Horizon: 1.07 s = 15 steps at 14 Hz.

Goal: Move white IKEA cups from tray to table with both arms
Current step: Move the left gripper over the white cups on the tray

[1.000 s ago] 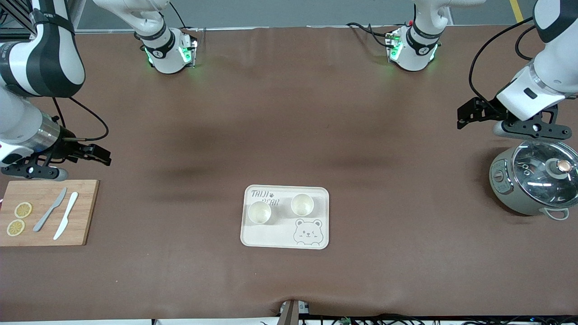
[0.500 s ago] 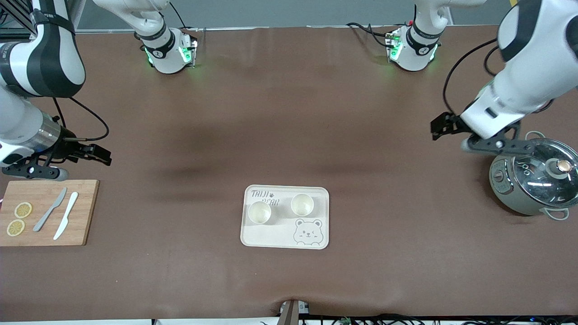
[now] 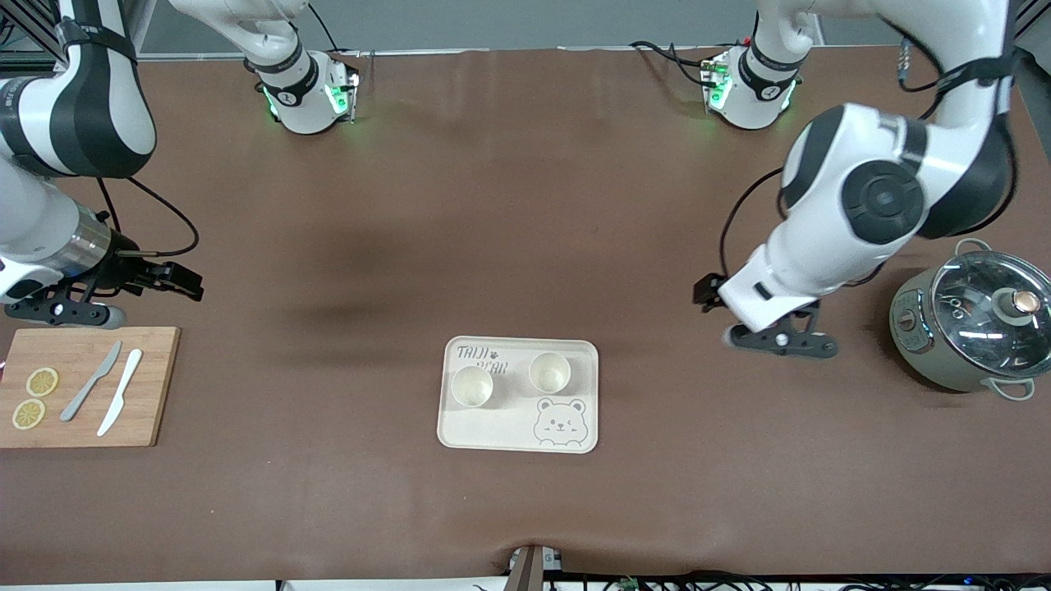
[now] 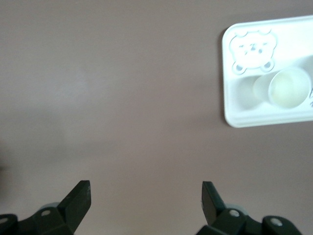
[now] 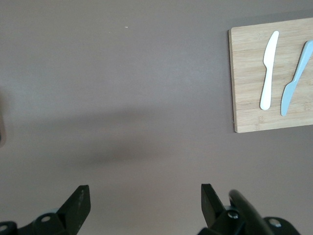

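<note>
On the cream tray [image 3: 517,431] near the middle of the desk [image 3: 525,205], both white cups are sitting upright and untouched: one cup [image 3: 550,372] toward the left arm's end, the other cup [image 3: 472,386] toward the right arm's end and a little nearer the front camera. The left claw [image 3: 776,338] is hanging over bare desk between the tray and the lidded pot [image 3: 973,328], its jaws standing wide and holding nothing. The right claw [image 3: 57,310] is waiting over the desk just above the wooden cutting board [image 3: 156,386], likewise spread wide and empty.

The likeliest trouble is a finger coming down on a rim instead of straddling it, which would tip a light cup or skate it across the smooth tray. The two cups are standing close together, so a wide claw descending on one is risking a knock against the other, and both arms converging on the tray could crowd each other. A cup dragged sideways might also catch on the tray's raised edge and topple.

Around the scene, the board is carrying two knives [image 3: 107,390] and lemon slices [image 3: 34,398]; the pot is standing close beside the left arm's elbow. Nothing is lying between either claw and the tray.
</note>
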Each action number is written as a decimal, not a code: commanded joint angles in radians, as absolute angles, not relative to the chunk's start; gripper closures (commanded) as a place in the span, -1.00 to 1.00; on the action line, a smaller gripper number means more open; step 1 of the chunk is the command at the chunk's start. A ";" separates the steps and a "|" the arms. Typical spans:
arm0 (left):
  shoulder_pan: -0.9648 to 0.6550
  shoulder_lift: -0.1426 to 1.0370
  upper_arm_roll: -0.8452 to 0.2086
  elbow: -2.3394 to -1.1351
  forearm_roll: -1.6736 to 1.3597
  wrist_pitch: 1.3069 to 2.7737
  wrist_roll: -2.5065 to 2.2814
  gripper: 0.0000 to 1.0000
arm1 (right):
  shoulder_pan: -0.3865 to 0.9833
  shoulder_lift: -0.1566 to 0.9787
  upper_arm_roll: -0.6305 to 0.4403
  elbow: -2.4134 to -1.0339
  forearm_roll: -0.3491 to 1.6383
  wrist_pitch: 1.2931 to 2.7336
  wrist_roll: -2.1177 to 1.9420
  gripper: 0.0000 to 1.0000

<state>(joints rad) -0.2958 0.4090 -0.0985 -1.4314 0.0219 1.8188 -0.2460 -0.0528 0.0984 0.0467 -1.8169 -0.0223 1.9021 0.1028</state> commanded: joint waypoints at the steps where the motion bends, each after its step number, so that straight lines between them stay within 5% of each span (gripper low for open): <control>1: -0.340 0.488 -0.100 -1.371 0.048 1.882 -0.308 -1.00 | -0.051 0.089 0.046 -1.829 -0.035 1.911 0.097 -1.00; 15: -0.506 0.770 -0.077 -1.269 0.048 2.229 -0.462 -1.00 | -0.052 0.094 0.046 -1.825 -0.035 1.913 0.097 -1.00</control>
<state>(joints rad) -0.4813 0.7220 -0.0959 -1.3065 0.0227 2.1888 -0.4237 -0.0529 0.0992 0.0461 -1.8182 -0.0223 1.9043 0.1028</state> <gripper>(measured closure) 0.000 0.000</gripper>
